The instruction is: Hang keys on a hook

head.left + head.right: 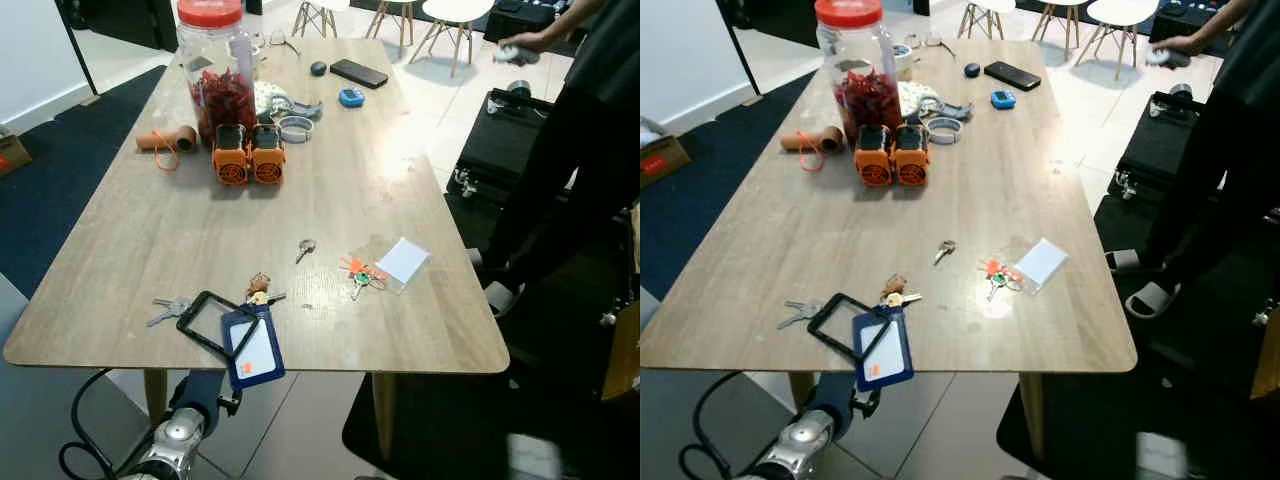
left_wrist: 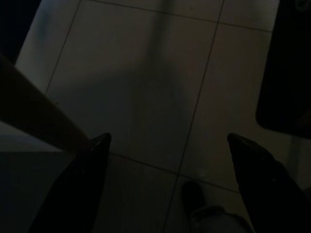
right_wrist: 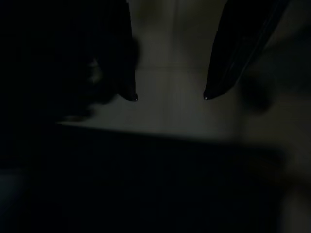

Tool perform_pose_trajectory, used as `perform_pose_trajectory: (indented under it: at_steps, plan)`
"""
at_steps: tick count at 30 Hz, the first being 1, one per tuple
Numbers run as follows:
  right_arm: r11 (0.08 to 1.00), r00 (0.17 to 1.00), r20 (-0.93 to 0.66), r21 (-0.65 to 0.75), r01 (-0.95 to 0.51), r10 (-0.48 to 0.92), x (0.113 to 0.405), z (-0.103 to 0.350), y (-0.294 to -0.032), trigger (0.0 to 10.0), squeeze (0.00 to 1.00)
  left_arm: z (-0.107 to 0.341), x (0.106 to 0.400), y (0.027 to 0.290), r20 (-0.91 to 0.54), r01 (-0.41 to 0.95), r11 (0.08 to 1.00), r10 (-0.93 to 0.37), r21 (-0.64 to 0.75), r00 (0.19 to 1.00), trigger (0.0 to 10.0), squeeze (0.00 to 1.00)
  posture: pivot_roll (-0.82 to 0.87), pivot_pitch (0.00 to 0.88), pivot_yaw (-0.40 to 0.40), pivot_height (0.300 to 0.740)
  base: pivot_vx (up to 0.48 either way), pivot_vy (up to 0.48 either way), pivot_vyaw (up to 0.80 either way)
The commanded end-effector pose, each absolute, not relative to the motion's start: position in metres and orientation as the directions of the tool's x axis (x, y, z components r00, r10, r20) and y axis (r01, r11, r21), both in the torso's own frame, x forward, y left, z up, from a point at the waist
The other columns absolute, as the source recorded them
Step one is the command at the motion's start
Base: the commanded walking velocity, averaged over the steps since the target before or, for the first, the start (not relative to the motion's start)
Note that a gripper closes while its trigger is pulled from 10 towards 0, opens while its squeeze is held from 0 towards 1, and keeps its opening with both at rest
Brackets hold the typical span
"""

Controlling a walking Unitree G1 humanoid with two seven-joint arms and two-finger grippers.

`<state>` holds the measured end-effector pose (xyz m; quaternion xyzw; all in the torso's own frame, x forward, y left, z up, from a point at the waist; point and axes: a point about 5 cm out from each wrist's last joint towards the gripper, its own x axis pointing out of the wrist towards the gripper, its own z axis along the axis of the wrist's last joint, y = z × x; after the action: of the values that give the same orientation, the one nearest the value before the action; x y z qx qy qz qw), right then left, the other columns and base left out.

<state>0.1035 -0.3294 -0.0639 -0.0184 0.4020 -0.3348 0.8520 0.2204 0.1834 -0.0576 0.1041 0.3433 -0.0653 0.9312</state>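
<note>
Several sets of keys lie on the wooden table (image 1: pixel 150 250): a bunch of keys with orange and green tags (image 1: pixel 362 275) next to a small clear bag (image 1: pixel 403 262), a single key (image 1: pixel 305 248) in the middle, silver keys (image 1: pixel 168 309) near the left edge, and keys with a small brown charm (image 1: pixel 261 290) touching a blue badge holder (image 1: pixel 253 347) that hangs over the near edge. Keys like these are probably light, hard and a bit slippery, and they lie flat, so the ring or a tag looks like the best place to pinch. The tagged bunch has open table around it except on the right, where the bag lies against it. No hook can be seen from here. Both arms hang low beside the table; the left gripper (image 2: pixel 167 148) points at the tiled floor with its fingers spread wide, and the right gripper (image 3: pixel 169 97) is spread too, holding nothing (its view is very dark). A person (image 1: pixel 590 120) stands close by the right side of the table, so there is less room to move there. The far end is crowded with a big jar (image 1: pixel 215 60) and two orange things (image 1: pixel 248 155).
</note>
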Motion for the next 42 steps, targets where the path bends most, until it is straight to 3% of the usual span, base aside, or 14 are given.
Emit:
perform_pose_trajectory:
  at_steps: [1,2,5,9,12,18,19,23,25,28,31,35,39,42]
  plan:
    - [0.689,0.484,-0.539,-0.284,0.666,-0.690,0.116,-0.041,-0.355,10.0,0.00,-0.061,0.216,0.183,-0.672,0.199,0.969,-0.050,0.146,0.739,10.0,0.00,0.05,0.047,-0.025,0.740,0.000,0.000,0.00]
    - [0.689,0.484,-0.539,-0.284,0.666,-0.690,0.116,-0.041,-0.355,10.0,0.00,-0.061,0.216,0.183,-0.672,0.199,0.969,-0.050,0.146,0.739,10.0,0.00,0.05,0.047,-0.025,0.740,0.000,0.000,0.00]
    - [0.610,0.544,-0.307,-0.187,0.770,-0.781,0.149,0.012,-0.397,10.0,0.00,-0.062,0.215,0.183,-0.674,0.200,0.969,-0.051,0.145,0.737,10.0,0.00,0.05,0.049,-0.024,0.740,0.000,0.000,0.00]
    - [0.614,0.584,-0.220,-0.104,0.782,-0.781,0.170,0.037,-0.407,10.0,0.00,-0.062,0.215,0.183,-0.674,0.200,0.969,-0.052,0.143,0.737,10.0,0.00,0.05,0.049,-0.023,0.740,0.000,0.000,0.00]
    - [0.714,0.710,-0.113,0.004,0.700,-0.696,0.214,0.076,-0.409,10.0,0.00,-0.062,0.214,0.182,-0.674,0.205,0.969,-0.058,0.140,0.736,10.0,0.00,0.05,0.047,-0.024,0.740,0.000,0.000,0.00]
    - [0.839,0.841,-0.033,0.048,0.542,-0.540,0.258,0.107,-0.392,10.0,0.00,-0.063,0.213,0.180,-0.676,0.223,0.965,-0.070,0.142,0.734,10.0,0.00,0.05,0.045,-0.027,0.740,0.000,0.000,0.00]
    - [0.931,0.931,-0.010,0.020,0.364,-0.364,0.290,0.126,-0.364,10.0,0.00,-0.063,0.213,0.180,-0.678,0.221,0.966,-0.071,0.138,0.731,10.0,0.00,0.05,0.040,-0.027,0.740,0.000,0.000,0.00]
    - [0.978,0.978,0.004,-0.011,0.210,-0.210,0.312,0.140,-0.336,10.0,0.00,-0.063,0.212,0.180,-0.680,0.219,0.966,-0.071,0.135,0.730,10.0,0.00,0.05,0.040,-0.027,0.740,0.000,0.000,0.00]
    - [0.999,1.000,0.005,-0.033,0.021,-0.021,0.325,0.145,-0.300,10.0,0.00,-0.064,0.211,0.186,-0.694,0.209,0.963,-0.033,0.172,0.720,10.0,0.00,0.05,0.034,-0.026,0.740,0.000,0.000,0.00]
    - [0.998,0.999,0.002,-0.037,-0.046,0.046,0.328,0.146,-0.287,10.0,0.00,-0.065,0.210,0.189,-0.700,0.205,0.960,-0.012,0.193,0.714,10.0,0.00,0.05,0.034,-0.026,0.740,0.000,0.000,0.00]
    - [0.966,0.966,-0.021,-0.020,-0.258,0.258,0.332,0.141,-0.243,10.0,0.00,-0.069,0.203,0.203,-0.740,0.234,0.931,0.053,0.279,0.671,10.0,0.00,0.05,0.032,-0.022,0.740,0.000,0.000,0.00]
    - [0.953,0.952,-0.030,-0.012,-0.304,0.304,0.333,0.139,-0.232,10.0,0.00,-0.070,0.201,0.206,-0.750,0.245,0.921,0.072,0.303,0.658,10.0,0.00,0.05,0.032,-0.022,0.740,0.000,0.000,0.00]
    - [0.880,0.875,-0.109,-0.008,-0.476,0.472,0.325,0.129,-0.194,10.0,0.00,-0.071,0.197,0.212,-0.765,0.224,0.928,0.090,0.296,0.637,10.0,0.00,0.06,0.042,-0.020,0.740,0.000,0.000,0.00]
    - [0.852,0.845,-0.157,-0.038,-0.522,0.511,0.321,0.123,-0.184,10.0,0.00,-0.072,0.195,0.211,-0.770,0.226,0.932,0.081,0.283,0.633,10.0,0.00,0.06,0.052,-0.023,0.740,0.000,0.000,0.00]
